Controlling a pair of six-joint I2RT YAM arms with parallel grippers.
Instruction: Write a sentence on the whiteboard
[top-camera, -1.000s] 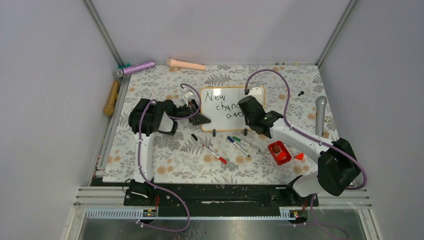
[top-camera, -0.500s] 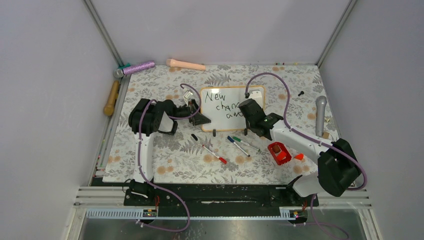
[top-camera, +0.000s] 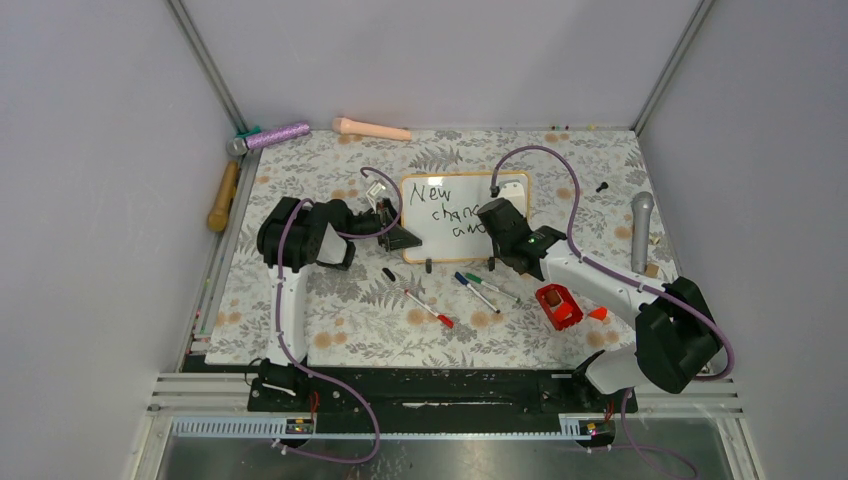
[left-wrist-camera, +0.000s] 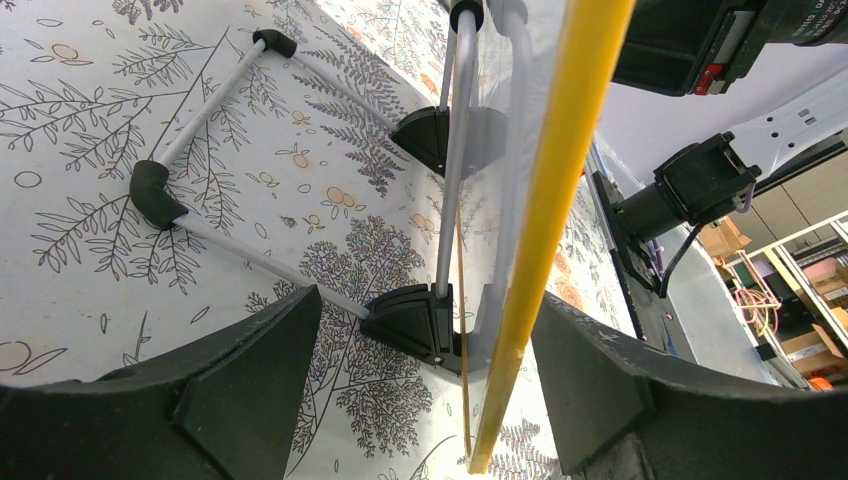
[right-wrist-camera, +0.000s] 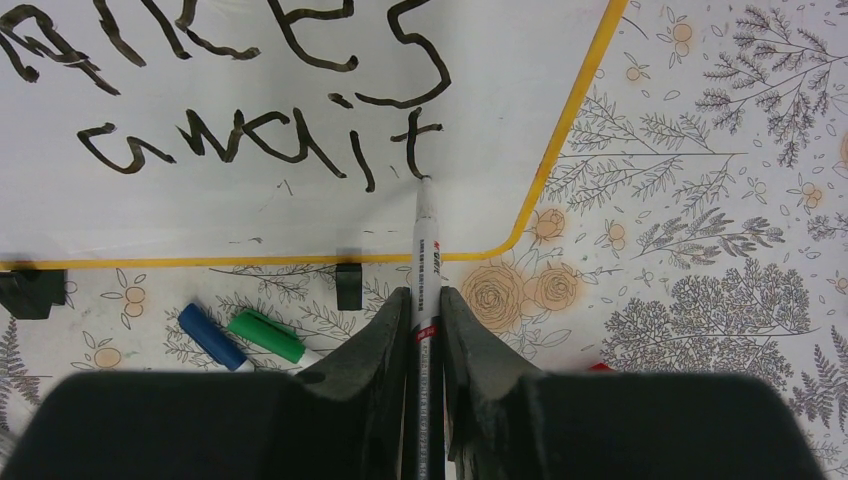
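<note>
The right gripper (right-wrist-camera: 424, 330) is clamped on a marker (right-wrist-camera: 425, 250) whose barrel print is too small to read. The marker's tip touches the whiteboard (right-wrist-camera: 520, 110) at the foot of the last "t". The left gripper (left-wrist-camera: 420, 390) is spread wide around the board's yellow edge, which is clear of both fingers. The board stands mid-table (top-camera: 350, 320) on black feet. The sentence (right-wrist-camera: 240, 150) reads "New", "chances", "await" in black; from above, the right arm hides the line ends.

The left arm (top-camera: 290, 300), at eight o'clock, and right arm (top-camera: 595, 278), at four o'clock, are white with black joints (top-camera: 300, 235) and purple cables (top-camera: 562, 165).
</note>
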